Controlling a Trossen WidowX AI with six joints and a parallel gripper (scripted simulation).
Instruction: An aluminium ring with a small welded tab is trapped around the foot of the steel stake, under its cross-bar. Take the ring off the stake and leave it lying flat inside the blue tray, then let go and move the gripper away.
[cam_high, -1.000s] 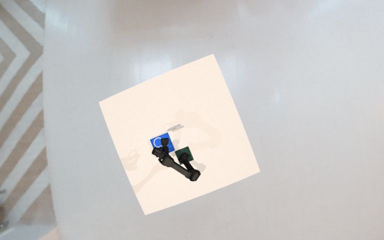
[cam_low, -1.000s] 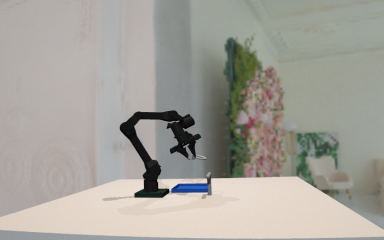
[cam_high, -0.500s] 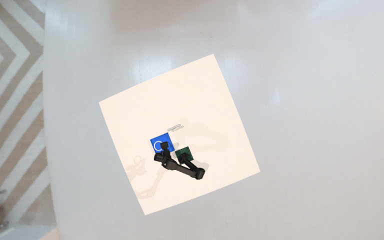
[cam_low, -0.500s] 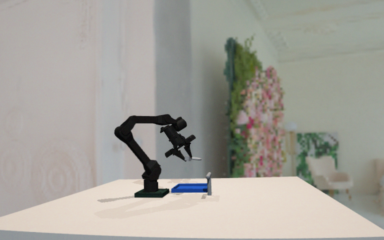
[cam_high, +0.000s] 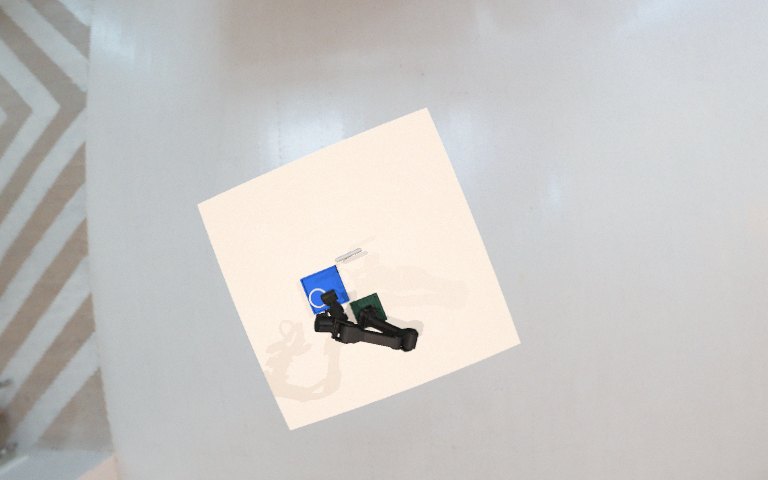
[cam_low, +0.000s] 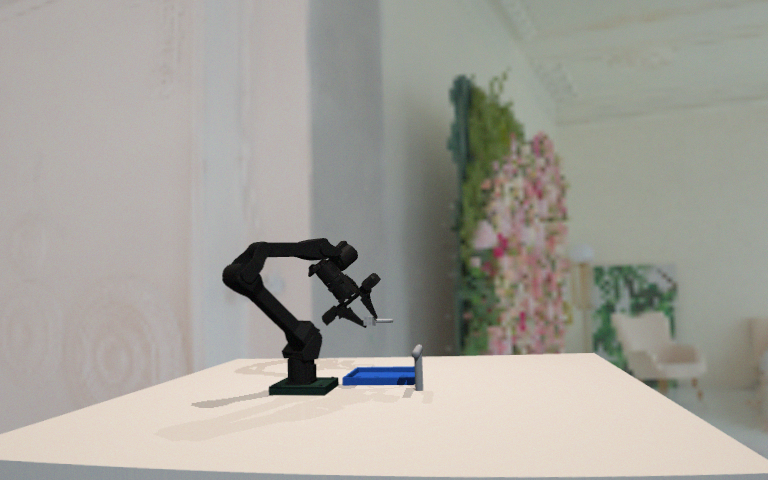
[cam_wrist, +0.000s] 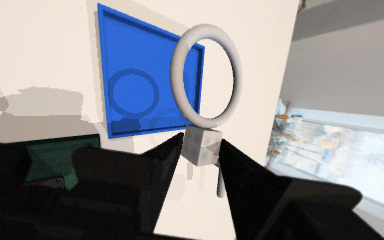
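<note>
Left of centre in the top view, the aluminium ring (cam_high: 309, 296) (cam_low: 385, 320) (cam_wrist: 176, 77) shows over the blue tray (cam_high: 330, 275) (cam_low: 378, 375) (cam_wrist: 150, 50); I judge I'm at the lowering step.

Mid-frame in the exterior view, it hangs level above the tray, off the steel stake (cam_high: 348, 254) (cam_low: 419, 370); next I should descend, then release.

Low centre in the wrist view, my pincer (cam_high: 327, 304) (cam_low: 370, 322) (cam_wrist: 201, 139), partly open, grips its tab (cam_wrist: 201, 145).

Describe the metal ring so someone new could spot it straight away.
On the pale table, find the blue tray. Above it, the black arm's jaws grip a small square tab. The ring attached to that tab is silvery and round, unlike the upright stake with its cross-bar.
</note>
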